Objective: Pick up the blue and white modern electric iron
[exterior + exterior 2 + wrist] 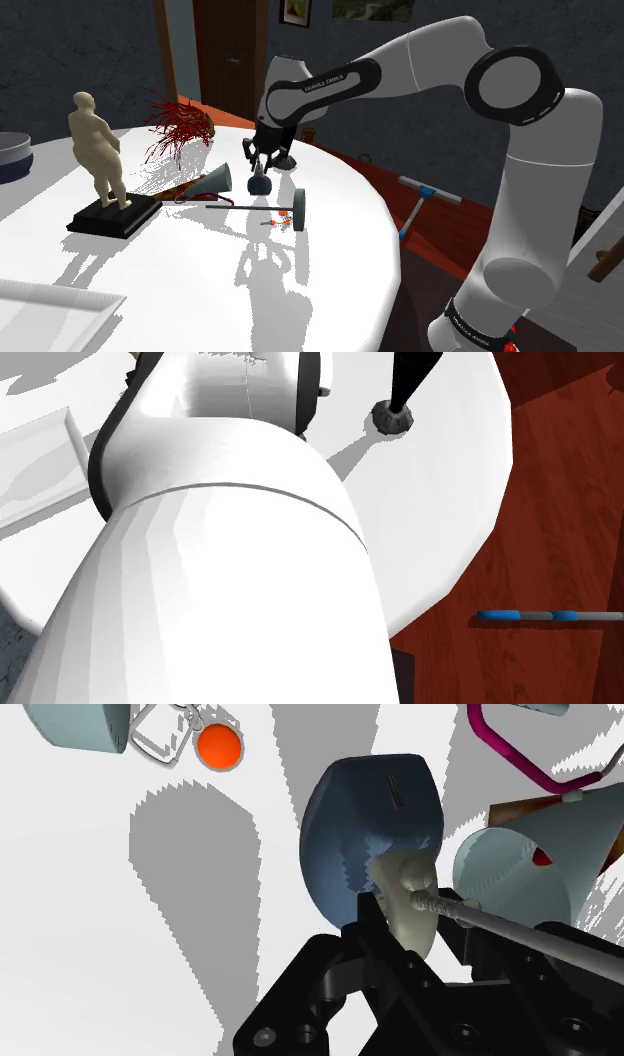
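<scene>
The iron is a rounded blue body with a white part, sitting near the middle of the round white table. My black gripper comes straight down onto it from above. In the wrist view the iron's blue shell lies just beyond the gripper, and its white part is clasped between the two fingers. I cannot tell whether the iron has left the table. A thin grey rod crosses in front of one finger and hides it.
A pale cone lies beside the iron, and another rod ends in a grey disc. A figurine on a black base and a red spiky plant stand to the shoulder view's left. A blue-handled mop lies on the wood floor.
</scene>
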You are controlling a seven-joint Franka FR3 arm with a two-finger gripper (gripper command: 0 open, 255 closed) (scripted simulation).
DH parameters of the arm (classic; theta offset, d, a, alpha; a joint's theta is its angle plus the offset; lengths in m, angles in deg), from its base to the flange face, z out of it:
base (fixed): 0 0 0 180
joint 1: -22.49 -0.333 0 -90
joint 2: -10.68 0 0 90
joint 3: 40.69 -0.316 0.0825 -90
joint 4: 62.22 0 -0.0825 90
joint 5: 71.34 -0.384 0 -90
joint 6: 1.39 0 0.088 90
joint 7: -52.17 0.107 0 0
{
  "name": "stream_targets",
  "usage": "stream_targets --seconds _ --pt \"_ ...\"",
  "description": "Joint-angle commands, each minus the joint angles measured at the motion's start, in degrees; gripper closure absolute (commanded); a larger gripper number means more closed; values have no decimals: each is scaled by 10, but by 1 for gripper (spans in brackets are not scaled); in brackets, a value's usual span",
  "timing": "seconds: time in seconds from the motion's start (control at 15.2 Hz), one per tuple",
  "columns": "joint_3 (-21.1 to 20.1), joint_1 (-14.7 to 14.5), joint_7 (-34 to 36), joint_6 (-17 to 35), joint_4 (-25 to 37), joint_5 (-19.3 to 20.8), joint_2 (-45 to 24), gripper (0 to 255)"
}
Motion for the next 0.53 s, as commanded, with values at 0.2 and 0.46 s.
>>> stream_targets --seconds 0.2,0.46 --pt "-1 1 -1 -34 22 -3 12 255" --pt "-1 1 -1 -49 33 -4 16 255"
